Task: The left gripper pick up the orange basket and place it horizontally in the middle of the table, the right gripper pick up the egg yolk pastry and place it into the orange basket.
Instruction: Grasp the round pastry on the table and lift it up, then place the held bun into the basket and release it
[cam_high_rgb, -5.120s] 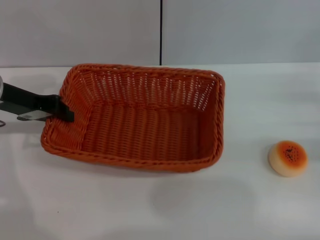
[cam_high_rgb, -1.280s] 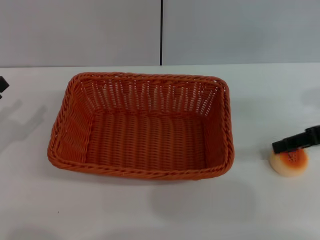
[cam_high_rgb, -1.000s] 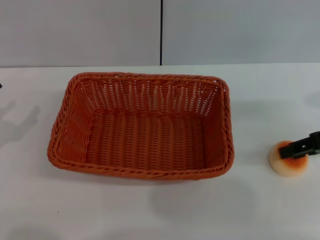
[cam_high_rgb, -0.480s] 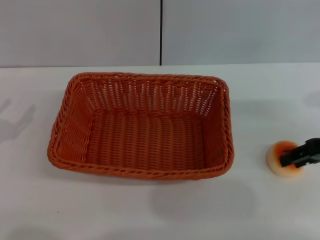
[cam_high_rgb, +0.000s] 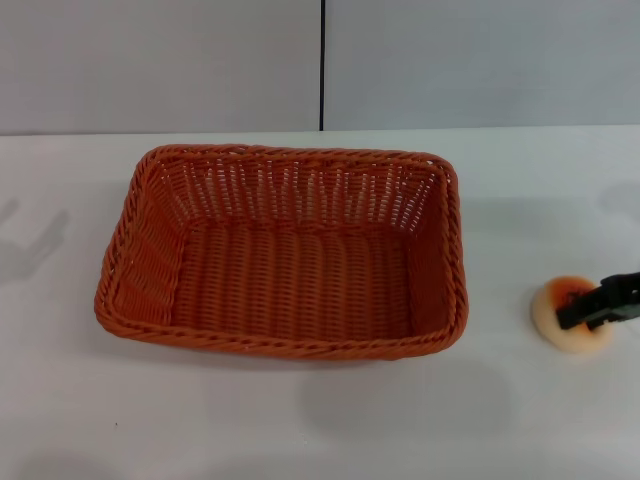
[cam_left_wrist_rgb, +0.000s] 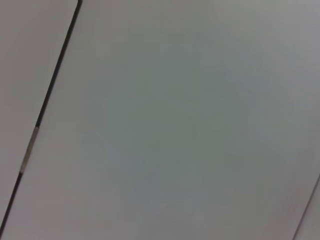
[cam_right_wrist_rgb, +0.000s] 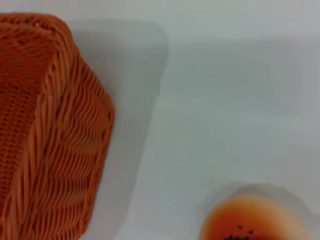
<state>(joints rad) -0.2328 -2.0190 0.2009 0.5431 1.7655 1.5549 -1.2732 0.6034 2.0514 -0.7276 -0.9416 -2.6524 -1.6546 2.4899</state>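
Reaching in from the table's right edge, the right end effector (cam_high_rgb: 590, 310) sits over the egg yolk pastry (cam_high_rgb: 562, 312), one dark finger lying across its top; whether it is gripping cannot be told. The pastry rests on the white table (cam_high_rgb: 300, 420), well apart from the orange basket (cam_high_rgb: 283, 250), which lies lengthwise mid-table holding nothing. The left end effector is out of sight.
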